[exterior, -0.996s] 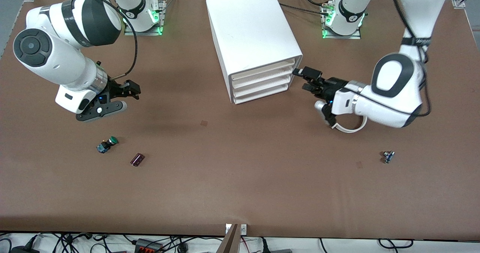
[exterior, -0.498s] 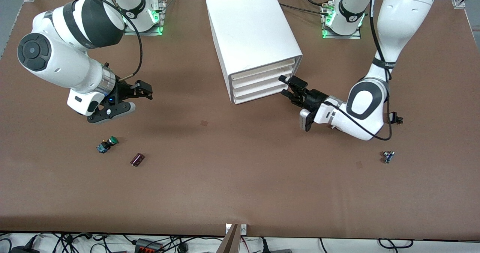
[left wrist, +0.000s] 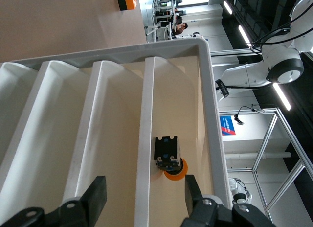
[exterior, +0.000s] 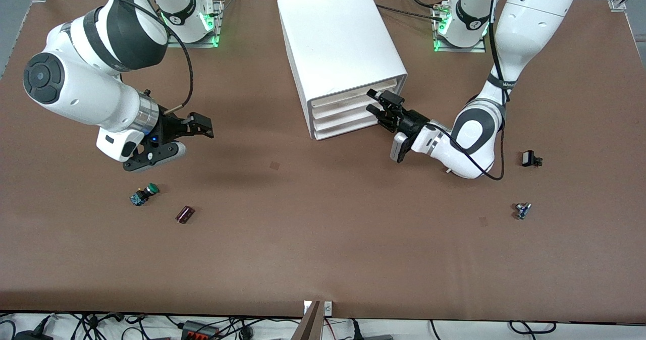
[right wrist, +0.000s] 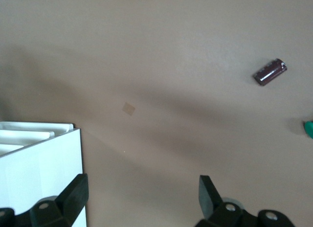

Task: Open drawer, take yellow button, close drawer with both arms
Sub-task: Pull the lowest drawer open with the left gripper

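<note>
I have the left tool (exterior: 377, 102) at the front of the cabinet (exterior: 339, 42), jaws parted around the top drawer's (left wrist: 146, 139) lip to pull it. The button (left wrist: 168, 158) lies inside that drawer. The right tool (exterior: 194, 128) waits wide over bare table (exterior: 323, 239).

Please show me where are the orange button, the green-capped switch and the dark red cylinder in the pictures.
button (left wrist: 174, 169): left wrist view, on its orange cap.
green-capped switch (exterior: 151, 188): front view, on the green cap.
dark red cylinder (exterior: 184, 214): front view, on the middle of its body.
</note>
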Available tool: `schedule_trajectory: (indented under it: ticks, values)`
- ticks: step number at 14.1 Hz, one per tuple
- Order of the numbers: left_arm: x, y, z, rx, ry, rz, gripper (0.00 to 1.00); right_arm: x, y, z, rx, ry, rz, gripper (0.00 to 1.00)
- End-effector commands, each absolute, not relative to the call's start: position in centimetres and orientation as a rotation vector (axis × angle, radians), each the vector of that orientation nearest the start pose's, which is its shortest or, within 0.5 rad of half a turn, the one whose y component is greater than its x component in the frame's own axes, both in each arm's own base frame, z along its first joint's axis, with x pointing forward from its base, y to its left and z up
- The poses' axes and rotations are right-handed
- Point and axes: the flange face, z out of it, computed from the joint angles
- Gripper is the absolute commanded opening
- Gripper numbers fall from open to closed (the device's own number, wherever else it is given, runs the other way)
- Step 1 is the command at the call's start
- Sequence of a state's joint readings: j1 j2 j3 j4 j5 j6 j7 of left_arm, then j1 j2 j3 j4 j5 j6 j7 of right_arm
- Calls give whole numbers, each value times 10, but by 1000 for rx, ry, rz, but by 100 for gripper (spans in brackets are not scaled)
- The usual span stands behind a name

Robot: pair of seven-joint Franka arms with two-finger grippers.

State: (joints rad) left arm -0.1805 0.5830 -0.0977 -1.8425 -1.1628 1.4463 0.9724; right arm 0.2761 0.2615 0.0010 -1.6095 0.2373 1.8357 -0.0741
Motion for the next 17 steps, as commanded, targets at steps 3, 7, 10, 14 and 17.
schedule_trajectory:
  ticks: [3, 7, 10, 14, 17]
  values:
    - [499, -262, 228, 1539, -627, -406, 53, 623, 221, 488, -2861, -464, 28, 100]
    - [493, -262, 223, 1536, -617, -421, 9, 627, 237, 497, -2854, -500, -8, 100]
    - [497, -257, 224, 1541, -615, -411, 2, 628, 240, 496, -2855, -501, -9, 100]
    - [514, -251, 212, 1566, -598, -396, 1, 626, 249, 497, -2857, -471, -18, 100]
    - [543, -238, 190, 1588, -573, -373, 1, 628, 256, 499, -2851, -484, -45, 100]
